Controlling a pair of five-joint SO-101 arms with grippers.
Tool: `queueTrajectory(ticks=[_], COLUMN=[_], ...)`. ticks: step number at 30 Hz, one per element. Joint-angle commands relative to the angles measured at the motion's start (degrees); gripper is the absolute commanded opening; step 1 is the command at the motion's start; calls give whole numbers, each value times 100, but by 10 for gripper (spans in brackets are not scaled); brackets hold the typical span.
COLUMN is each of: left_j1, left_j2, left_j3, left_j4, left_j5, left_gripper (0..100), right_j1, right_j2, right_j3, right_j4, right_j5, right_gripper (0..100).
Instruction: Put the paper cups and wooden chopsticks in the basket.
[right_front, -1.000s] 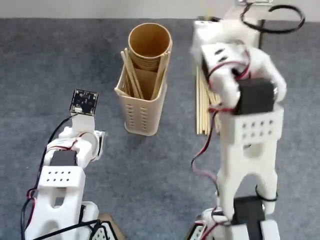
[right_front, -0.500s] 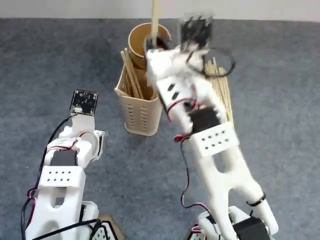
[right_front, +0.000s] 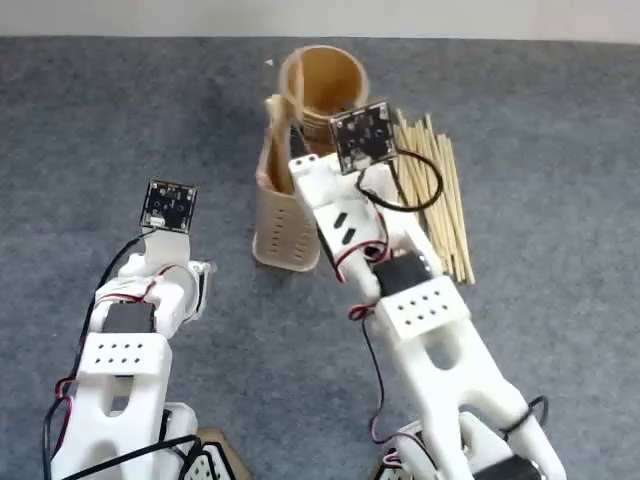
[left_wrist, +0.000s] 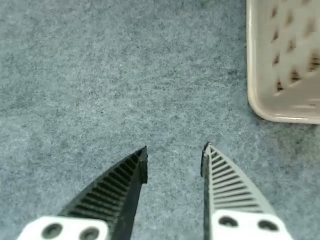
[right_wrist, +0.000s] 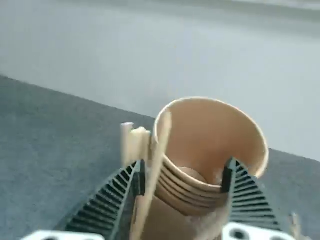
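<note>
Got a ribbed stack of tan paper cups (right_front: 322, 80) in the perforated beige basket (right_front: 283, 228), with thin wooden chopsticks (right_front: 441, 190) fanned on fuzzy grey carpet (right_front: 110, 100) just beside. Right gripper (right_wrist: 184, 164) spread, flanking the cups; left gripper (left_wrist: 174, 160) spread over carpet. Can't make out the basket's right side behind the arm.

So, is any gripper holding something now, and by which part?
Nothing is held. The left gripper is open over the carpet; the right gripper is open near the paper cups.

Even, diffuse light, moderately bright, soft shadows (faint, hugging the basket (left_wrist: 280, 60))
</note>
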Motion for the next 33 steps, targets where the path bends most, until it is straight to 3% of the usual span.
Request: queueTrajectory(ticks=[1,10,16,19,27,33], left_j1=[75,75,75,75,75,75], left_j2=[-101,-101,-101,-110,-110,-110], left_j3=[-31,-31,-31,-31,-22,-22], left_j4=[-79,-88,-88,-88,-88,-88], left_j5=[18,18,18,18,18,18], left_gripper=[200,200,200,200,200,200], right_j1=[-48,84,1648,2404,2976,3160], right_j2=[-752,-1780,-1552,-725,2492,4084], right_j3=[-75,-840,-1033,-769,-1253,-2440], right_j4=[655,2035,3697,3829,3486,3459], right_j5=[53,79,97,176,2163,2224], right_gripper=[265,264,263,263,263,263])
